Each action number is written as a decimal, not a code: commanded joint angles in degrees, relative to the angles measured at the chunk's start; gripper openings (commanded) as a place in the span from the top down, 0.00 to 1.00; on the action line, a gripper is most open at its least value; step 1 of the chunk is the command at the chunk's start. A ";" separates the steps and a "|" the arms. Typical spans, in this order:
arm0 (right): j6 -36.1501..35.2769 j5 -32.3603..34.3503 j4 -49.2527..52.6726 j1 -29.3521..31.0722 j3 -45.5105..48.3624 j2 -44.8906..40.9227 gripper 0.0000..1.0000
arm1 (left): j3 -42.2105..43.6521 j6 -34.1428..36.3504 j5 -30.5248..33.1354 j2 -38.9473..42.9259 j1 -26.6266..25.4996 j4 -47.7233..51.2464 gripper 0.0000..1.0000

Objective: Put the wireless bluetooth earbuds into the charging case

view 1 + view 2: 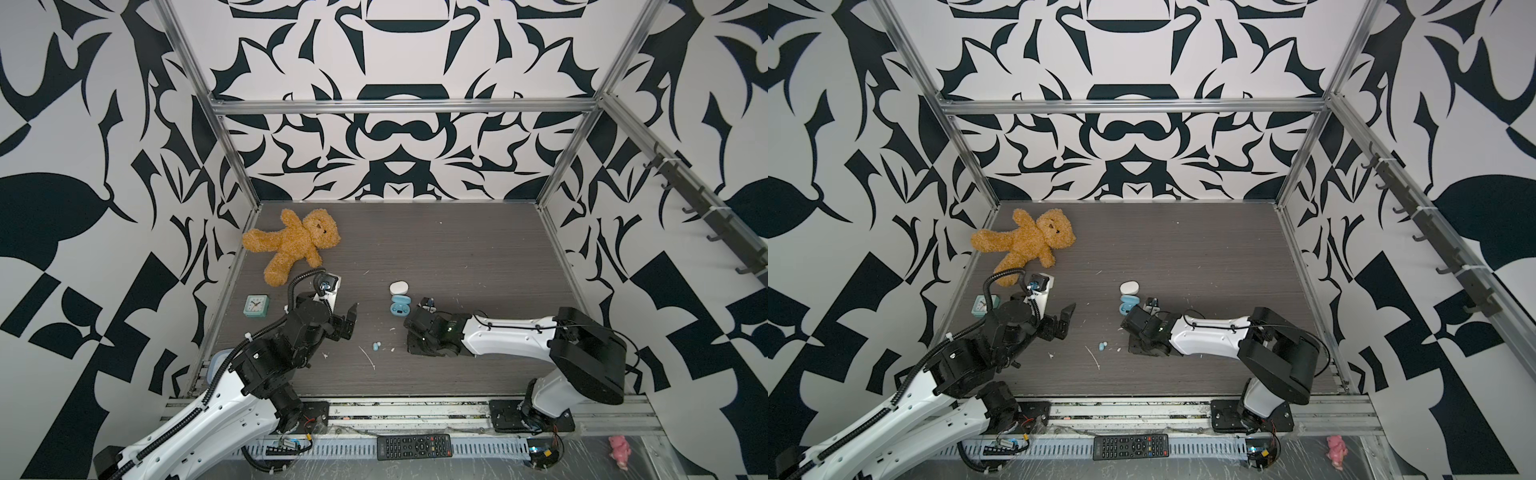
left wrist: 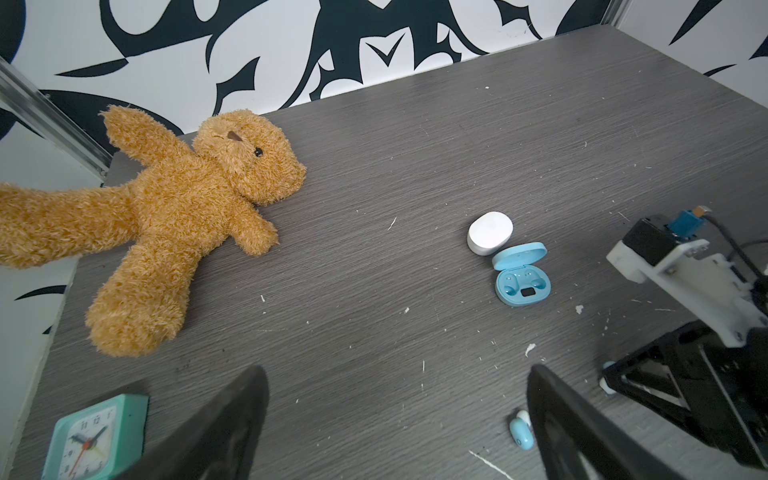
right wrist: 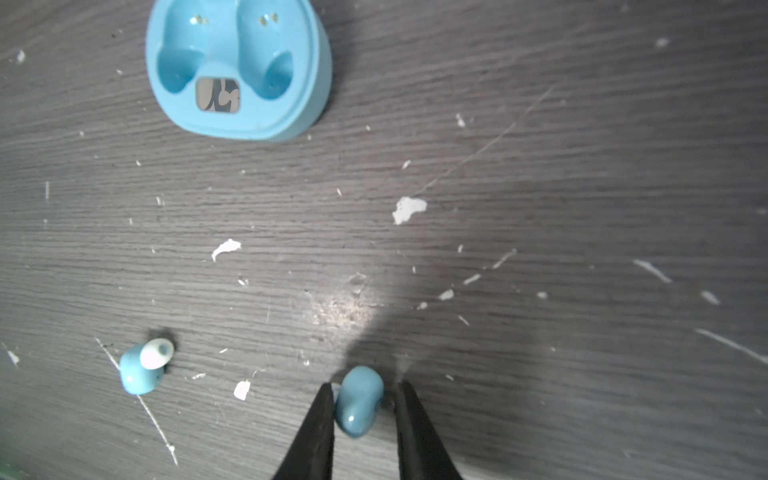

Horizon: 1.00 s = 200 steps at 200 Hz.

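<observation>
Nearest to the front, on the slotted rail, lay a black remote control (image 1: 414, 446), and far to the right of it a small pink toy (image 1: 620, 452). On the grey bench (image 1: 457, 257) itself, the right gripper (image 3: 365, 383) pointed down at the near middle, and a bare blue earbud (image 3: 358, 401) lay on the wood between its two fingers. The jaws stood only a little apart around it. One finger was at the side of the earbud, while a thin dark gap showed at the other side, so the gripper was not clenched on it. Just to the left of this gripper, a white-tipped blue earbud (image 1: 376, 345) lay alone on the bench, apart from both grippers. More to the left and a little farther, the left gripper (image 2: 397, 370) hung with its jaws spread wide, released and grasping nothing. Near the left edge of the bench was a teal alarm clock (image 1: 256, 306). Farther, in the middle, the blue charging case (image 1: 400, 306) lay open, with its lid turned to the far side. In the right wrist view both of its seats were bare. The white case (image 1: 399, 287), closed, sat just behind it and touched the blue lid. Farthest of all, at the far left, a brown teddy bear (image 1: 293, 245) lay flat with its limbs spread.
</observation>
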State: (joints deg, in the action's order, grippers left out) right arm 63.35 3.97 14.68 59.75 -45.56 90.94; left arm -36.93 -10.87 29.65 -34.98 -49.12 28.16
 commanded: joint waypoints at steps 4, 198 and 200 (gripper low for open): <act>-0.40 -0.01 0.53 -0.11 -2.07 0.73 0.73 | 1.09 -0.07 -0.32 0.36 0.26 -0.26 0.01; -4.41 -1.30 3.68 -2.98 -4.72 2.15 0.80 | 1.11 -0.13 -0.91 -0.43 0.26 -0.73 0.01; -4.45 -1.34 3.71 -3.04 -4.71 2.21 0.80 | 1.10 -0.14 -0.86 -0.41 0.26 -0.67 0.01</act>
State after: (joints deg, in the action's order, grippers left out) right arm 60.36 2.61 16.05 57.45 -48.80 93.71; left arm -36.93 -10.87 29.08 -35.42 -49.12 28.14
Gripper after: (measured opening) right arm 0.206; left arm 0.992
